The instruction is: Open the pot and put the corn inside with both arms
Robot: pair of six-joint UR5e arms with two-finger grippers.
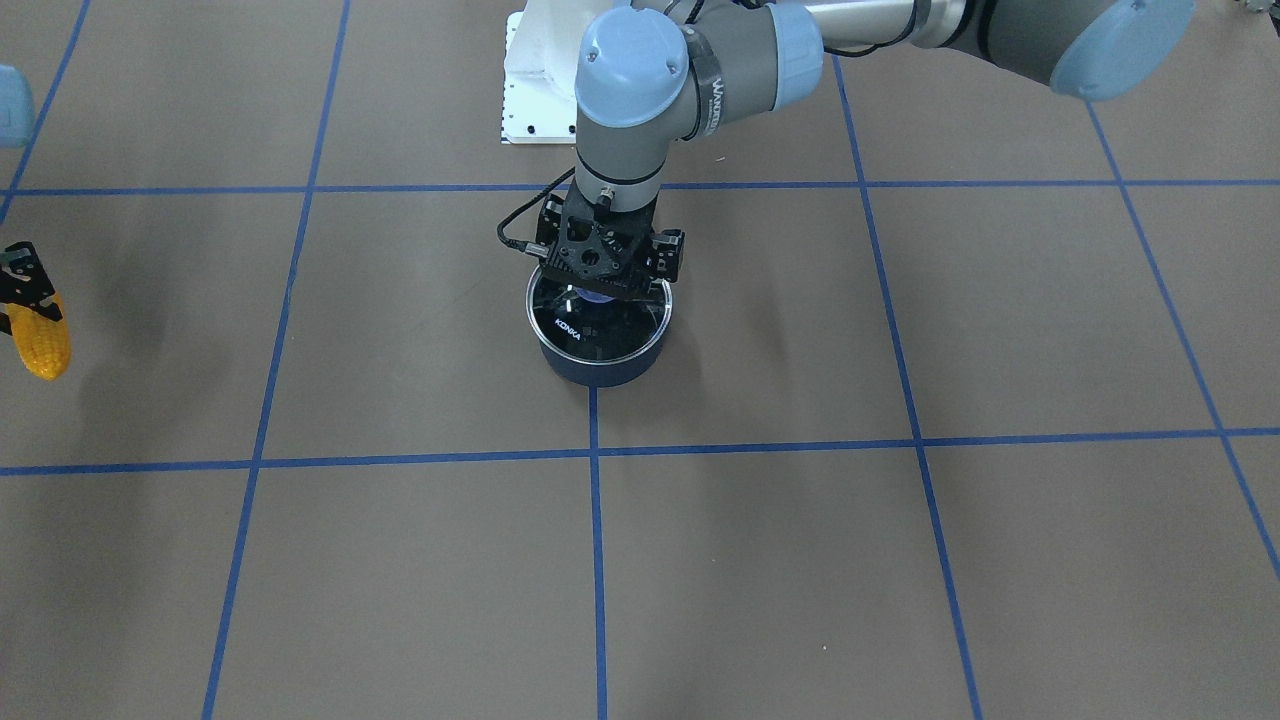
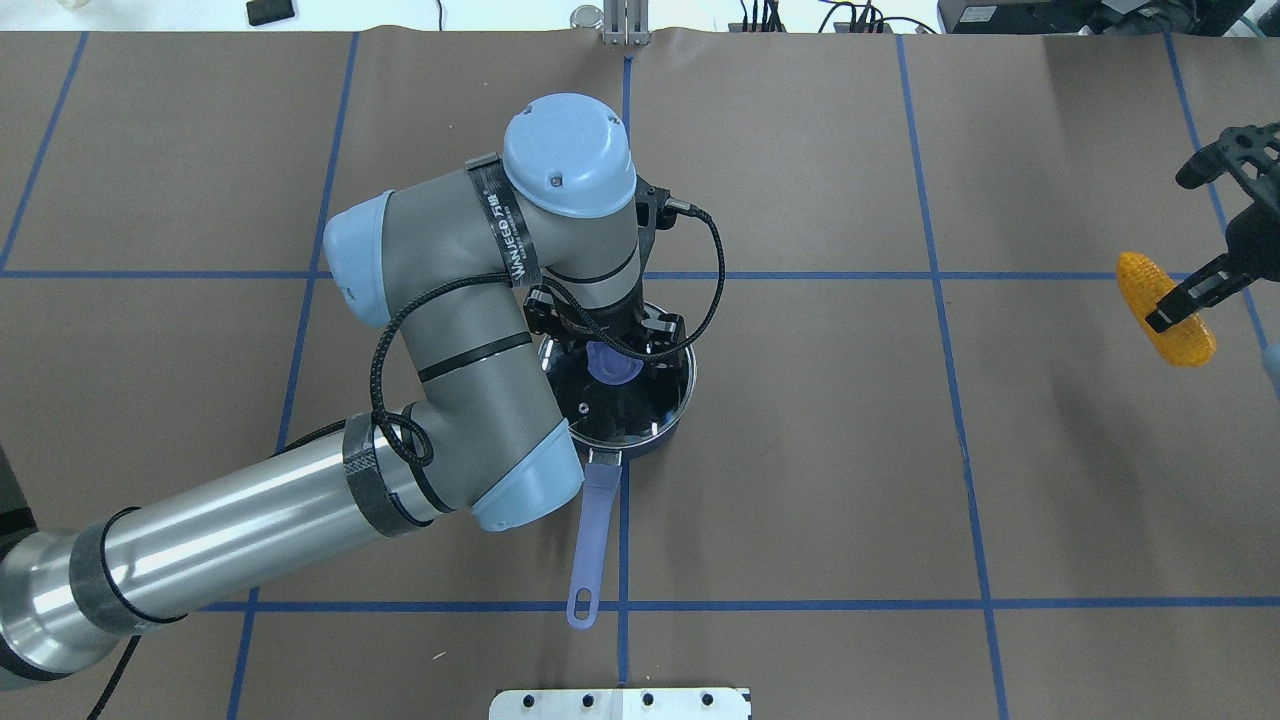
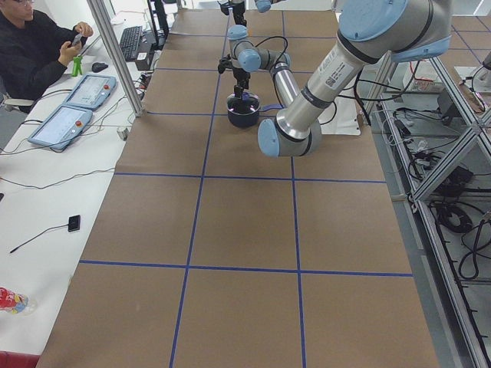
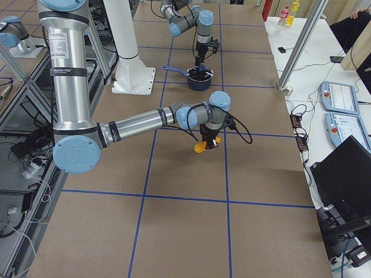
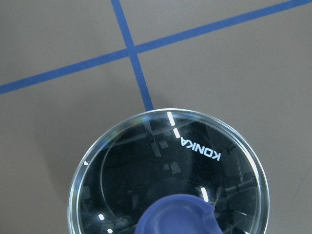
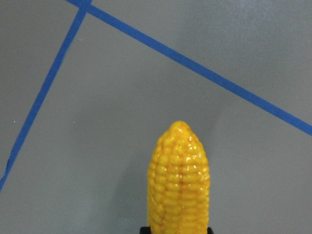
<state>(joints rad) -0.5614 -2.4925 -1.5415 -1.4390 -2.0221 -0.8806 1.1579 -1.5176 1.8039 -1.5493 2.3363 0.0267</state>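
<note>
The dark navy pot [image 1: 600, 368] stands at the middle of the table, its lavender handle [image 2: 592, 540] pointing toward the robot's base. The glass KONKA lid [image 5: 195, 146] sits on it. My left gripper [image 1: 592, 292] is down over the lid's blue knob [image 2: 612, 365]; the jaws are dark against the lid and still wide open. My right gripper [image 2: 1185, 300] is shut on the yellow corn [image 2: 1165, 310], holding it above the table far to the pot's right. The corn also shows in the right wrist view [image 6: 179, 185].
The white mounting base [image 1: 535, 90] is just behind the pot on the robot's side. Blue tape lines [image 1: 596, 560] cross the brown table. A side table with control tablets [image 3: 60, 126] and a seated person runs along the far edge.
</note>
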